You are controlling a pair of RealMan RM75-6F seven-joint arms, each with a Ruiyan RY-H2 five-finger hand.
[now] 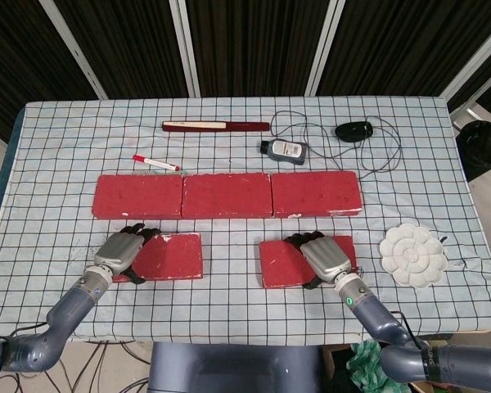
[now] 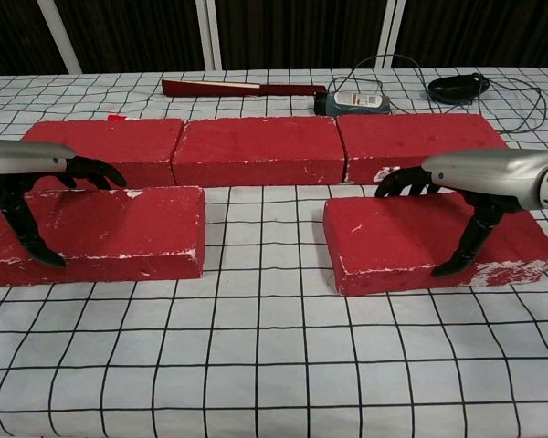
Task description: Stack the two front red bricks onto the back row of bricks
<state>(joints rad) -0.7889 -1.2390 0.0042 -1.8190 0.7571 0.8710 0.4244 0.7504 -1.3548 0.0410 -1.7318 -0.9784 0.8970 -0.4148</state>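
Observation:
Three red bricks form the back row [image 1: 227, 195] [image 2: 256, 151] across the table. The front left red brick [image 1: 173, 255] [image 2: 119, 233] lies flat on the checked cloth. My left hand [image 1: 119, 251] [image 2: 27, 178] spans its left end, fingers hooked over the far edge and thumb down the near face. The front right red brick [image 1: 282, 264] [image 2: 402, 242] also lies flat. My right hand [image 1: 326, 255] [image 2: 479, 182] grips its right part the same way, fingers over the back edge and thumb on the front edge.
Behind the back row lie a red marker [image 1: 155, 163], a long dark-red flat box [image 1: 216, 126], a small bottle [image 1: 283, 150] and a black mouse [image 1: 353, 130] with a looping cable. A white flower-shaped dish [image 1: 413, 255] sits right of my right hand.

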